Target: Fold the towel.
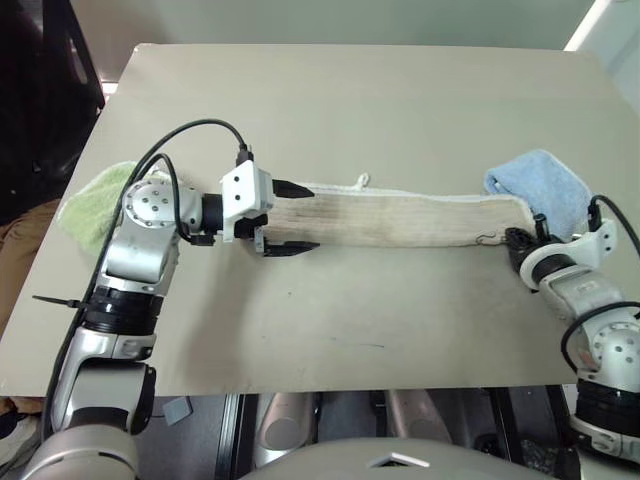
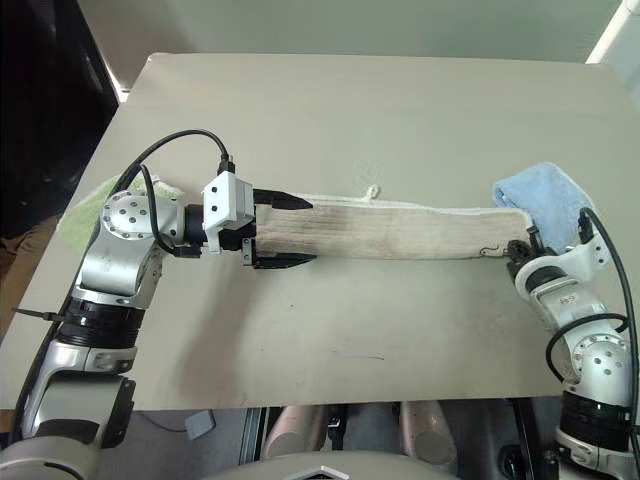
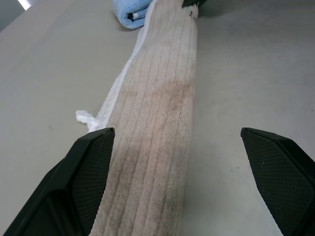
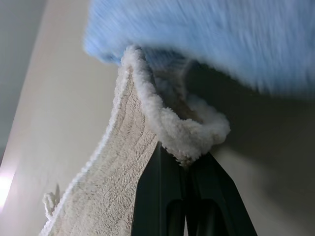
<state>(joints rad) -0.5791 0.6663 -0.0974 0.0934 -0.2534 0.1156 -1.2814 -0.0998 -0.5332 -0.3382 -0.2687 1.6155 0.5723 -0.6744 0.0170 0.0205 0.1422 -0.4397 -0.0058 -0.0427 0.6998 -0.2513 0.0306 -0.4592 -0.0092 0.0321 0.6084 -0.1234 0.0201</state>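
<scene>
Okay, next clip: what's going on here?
A two-armed robot is folding a beige terry towel with white edging, which lies as a long narrow strip across a tan table. The right gripper is shut on its right end, beside a light-blue towel. The left gripper sits open, straddling the strip's left end. A fluffy light-green towel lies at the table's left edge.

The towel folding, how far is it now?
Done: the beige towel lies as a long narrow strip on the table. In hand: the right gripper pinches one end; the left gripper is open astride the other. Left: grip there and fold the strip shorter.
</scene>
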